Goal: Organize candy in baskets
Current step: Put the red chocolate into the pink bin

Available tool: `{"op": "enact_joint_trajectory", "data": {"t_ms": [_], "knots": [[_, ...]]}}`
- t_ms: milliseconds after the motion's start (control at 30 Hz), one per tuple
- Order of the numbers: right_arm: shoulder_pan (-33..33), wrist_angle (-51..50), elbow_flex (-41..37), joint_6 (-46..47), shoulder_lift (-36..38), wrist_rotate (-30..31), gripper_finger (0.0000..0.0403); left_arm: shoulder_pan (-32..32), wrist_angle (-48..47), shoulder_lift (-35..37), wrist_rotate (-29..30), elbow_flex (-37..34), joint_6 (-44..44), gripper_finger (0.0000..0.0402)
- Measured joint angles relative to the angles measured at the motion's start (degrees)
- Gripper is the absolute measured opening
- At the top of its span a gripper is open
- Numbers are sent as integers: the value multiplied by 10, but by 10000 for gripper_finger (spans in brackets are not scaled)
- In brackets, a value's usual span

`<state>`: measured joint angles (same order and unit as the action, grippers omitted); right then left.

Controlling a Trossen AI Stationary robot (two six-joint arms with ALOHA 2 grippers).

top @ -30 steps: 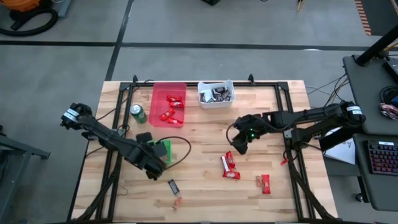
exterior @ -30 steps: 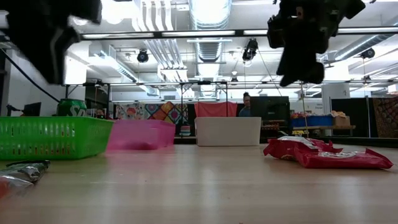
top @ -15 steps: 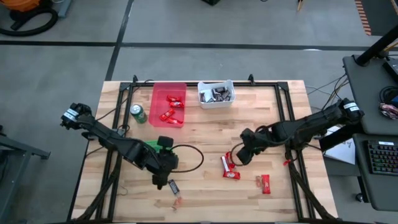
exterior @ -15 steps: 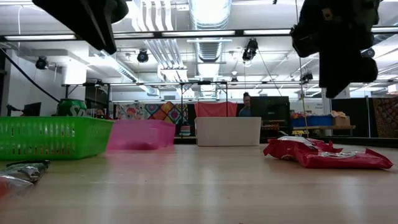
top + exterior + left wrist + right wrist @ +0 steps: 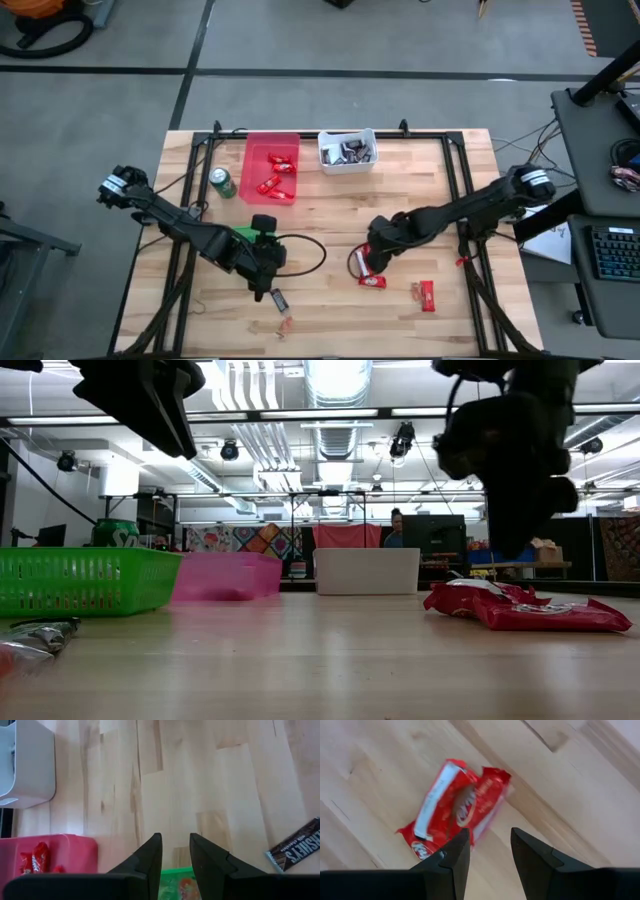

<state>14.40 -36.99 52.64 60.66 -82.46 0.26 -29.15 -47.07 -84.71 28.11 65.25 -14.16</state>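
Bright, even light (wrist views blurred)

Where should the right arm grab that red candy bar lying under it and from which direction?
Probably from straight above. The red bar lies flat on the table, overlapping a second red wrapper. Span its narrow width near mid-length; the right tool hangs open over it already.

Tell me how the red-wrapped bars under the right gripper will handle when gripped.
The red-wrapped bars lie flat, so probably won't roll. Their glossy, crinkled wrappers may slip or crumple. Two overlap, so the right gripper, fingers open, might lift both.
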Motion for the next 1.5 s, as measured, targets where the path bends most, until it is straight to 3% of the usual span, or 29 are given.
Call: {"op": "enact_joint_trajectory", "data": {"t_ms": [167, 567, 1000, 1133, 1233, 1333, 1500], "knots": [[0, -23, 49, -32, -55, 4, 142, 0, -1, 0, 3, 0, -7, 84], [0, -78, 117, -71, -141, 12, 205, 0, -3, -1, 3, 0, -33, 84], [0, -53, 97, -74, -178, 15, 204, -1, -2, -1, 3, -2, -80, 84], [1, -55, 94, -92, -181, 50, 187, -1, 16, -1, -10, -6, -75, 84], [0, -59, 92, -120, -179, 71, 157, -7, 68, -1, -50, -22, -20, 84], [0, -54, 92, -172, -175, 98, 111, -18, 146, 3, -65, -56, 36, 84], [-1, -58, 91, -216, -165, 108, 28, -17, 270, 20, -66, -119, 53, 84]]}}
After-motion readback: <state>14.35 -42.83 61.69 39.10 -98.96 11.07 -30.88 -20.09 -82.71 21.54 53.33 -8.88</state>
